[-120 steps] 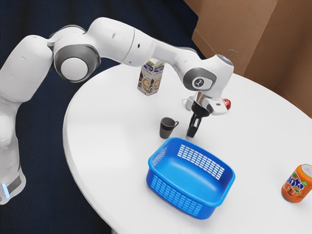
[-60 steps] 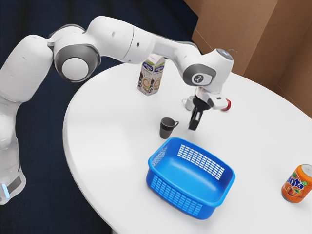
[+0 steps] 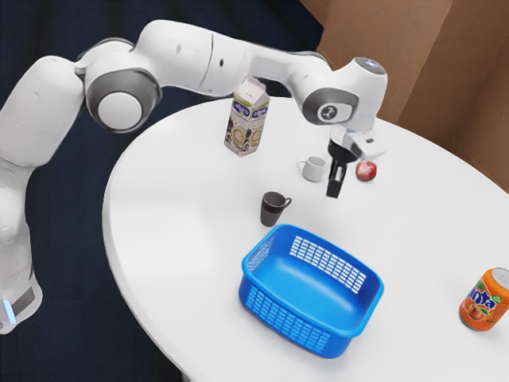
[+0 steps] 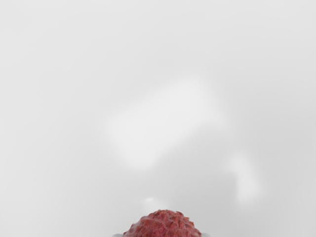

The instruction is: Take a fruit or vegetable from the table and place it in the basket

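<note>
OK, clock faces laid on the ext. view, 12 at its top: gripper [image 3: 334,192] hangs in the air over the white table [image 3: 421,219], roughly 12 to 1 o'clock of the blue basket [image 3: 340,339], outside its rim; it's closed around a bumpy red fruit [image 4: 162,226], prob. a lychee, which the wrist view has at its lower edge w/ a grey sliver at either flank, prob. the fingertips; fair warning, in the ext. view the near finger seems to hide the fruit, so I judge the grip mostly from the wrist view; a pinch from two sides suits it b/c a small round thing would roll off if pushed from one; the height makes sense too, since fruit and fingers must clear the basket's wall. Pick looks done, drop not yet; next: carry toward approx. 6 to 7 o'clock, stop over the basket's middle, lower a bit, then let go, so it won't bounce out. White mug [image 3: 316,169] sits at 10 to 11 o'clock of the gripper, smooth red fruit [image 3: 366,171] at 2, carton [image 3: 246,126] at 10; dark mug [image 3: 271,210] stands at 11 of the basket, near its rim, so I'd swing wide of it; orange can [image 3: 482,302] is well off at 3.
</note>
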You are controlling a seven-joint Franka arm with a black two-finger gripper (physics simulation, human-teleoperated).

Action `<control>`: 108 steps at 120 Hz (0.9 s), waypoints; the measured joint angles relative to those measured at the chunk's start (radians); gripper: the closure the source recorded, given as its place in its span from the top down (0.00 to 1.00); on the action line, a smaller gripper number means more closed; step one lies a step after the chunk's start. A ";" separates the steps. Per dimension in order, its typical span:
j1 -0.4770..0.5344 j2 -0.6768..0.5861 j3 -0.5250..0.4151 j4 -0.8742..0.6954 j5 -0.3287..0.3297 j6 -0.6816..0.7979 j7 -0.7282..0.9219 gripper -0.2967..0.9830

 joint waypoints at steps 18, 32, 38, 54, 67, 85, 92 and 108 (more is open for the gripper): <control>-0.002 -0.022 -0.025 0.017 0.000 0.004 -0.003 0.33; -0.004 -0.042 -0.054 0.018 0.000 0.004 -0.005 0.33; -0.004 -0.051 -0.067 0.018 -0.001 0.003 -0.006 0.33; -0.009 -0.069 -0.091 0.019 -0.005 -0.003 -0.008 0.33; -0.012 -0.077 -0.109 0.018 -0.011 -0.007 -0.010 0.33; -0.031 -0.086 -0.117 0.016 -0.023 -0.017 -0.019 0.32; -0.045 -0.091 -0.117 0.016 -0.025 -0.022 -0.023 0.33; -0.074 -0.098 -0.117 0.012 -0.027 -0.031 -0.032 0.33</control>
